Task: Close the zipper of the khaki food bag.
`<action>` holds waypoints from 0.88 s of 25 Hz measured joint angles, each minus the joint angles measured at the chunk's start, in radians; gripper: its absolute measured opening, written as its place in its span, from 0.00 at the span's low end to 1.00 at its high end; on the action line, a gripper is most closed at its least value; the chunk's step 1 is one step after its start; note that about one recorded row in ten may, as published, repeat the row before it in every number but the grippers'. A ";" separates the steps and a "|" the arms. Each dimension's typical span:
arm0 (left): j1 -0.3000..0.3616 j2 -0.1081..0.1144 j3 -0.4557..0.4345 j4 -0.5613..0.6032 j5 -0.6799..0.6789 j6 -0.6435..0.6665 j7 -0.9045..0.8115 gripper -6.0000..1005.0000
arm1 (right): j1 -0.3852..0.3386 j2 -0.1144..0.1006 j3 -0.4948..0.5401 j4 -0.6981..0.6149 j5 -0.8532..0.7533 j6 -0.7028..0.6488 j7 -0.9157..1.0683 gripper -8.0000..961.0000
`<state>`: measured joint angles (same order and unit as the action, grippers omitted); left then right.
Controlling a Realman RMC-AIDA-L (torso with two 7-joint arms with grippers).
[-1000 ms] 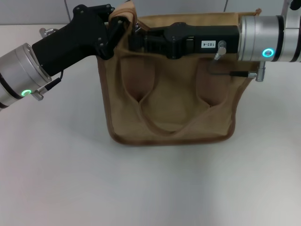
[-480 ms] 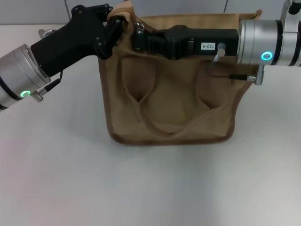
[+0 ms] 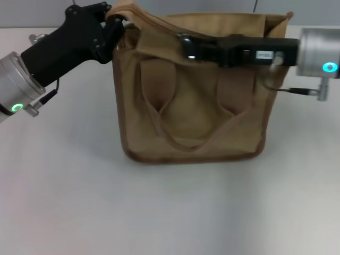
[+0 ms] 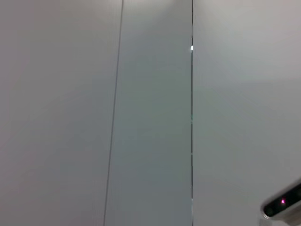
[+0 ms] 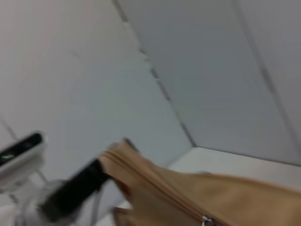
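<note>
The khaki food bag (image 3: 191, 117) stands upright on the white table, its two strap handles (image 3: 183, 141) hanging down the front. My left gripper (image 3: 117, 26) is shut on the bag's top left corner and holds it up. My right gripper (image 3: 186, 45) reaches in from the right along the bag's top and is shut on the zipper pull by the silver slider (image 3: 184, 38). The zipper line (image 3: 156, 27) runs taut between the two grippers. The right wrist view shows the zipper (image 5: 160, 193), the slider (image 5: 205, 219) and the left gripper (image 5: 77, 188) farther off.
The white table (image 3: 79, 196) spreads in front of and beside the bag. A grey wall stands close behind it. The left wrist view shows wall panels (image 4: 150, 117) and part of my right arm's camera.
My right gripper has drawn to the right along the bag's top, taking the slider with it. My left gripper has shifted slightly left with the corner, stretching the top.
</note>
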<state>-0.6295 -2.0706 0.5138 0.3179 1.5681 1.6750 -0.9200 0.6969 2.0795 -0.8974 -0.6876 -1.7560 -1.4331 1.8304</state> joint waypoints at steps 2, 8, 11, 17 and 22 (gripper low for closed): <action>0.014 0.001 0.000 0.003 -0.017 0.000 0.000 0.05 | -0.061 -0.001 0.008 -0.094 -0.051 0.005 0.065 0.03; 0.026 0.004 0.000 0.005 -0.023 -0.008 0.005 0.06 | -0.150 -0.012 0.060 -0.199 -0.085 -0.017 0.116 0.03; 0.026 0.004 0.000 0.006 -0.023 -0.011 0.008 0.06 | -0.154 -0.013 0.075 -0.195 -0.085 -0.032 0.115 0.04; 0.026 0.005 0.000 0.006 -0.023 -0.015 0.007 0.06 | -0.168 -0.011 0.109 -0.196 -0.079 -0.063 0.112 0.04; 0.027 0.005 0.000 0.006 -0.025 -0.024 0.005 0.07 | -0.182 -0.012 0.233 -0.175 -0.072 -0.204 0.036 0.09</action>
<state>-0.6029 -2.0658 0.5136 0.3240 1.5436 1.6512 -0.9155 0.5144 2.0672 -0.6643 -0.8623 -1.8277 -1.6371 1.8665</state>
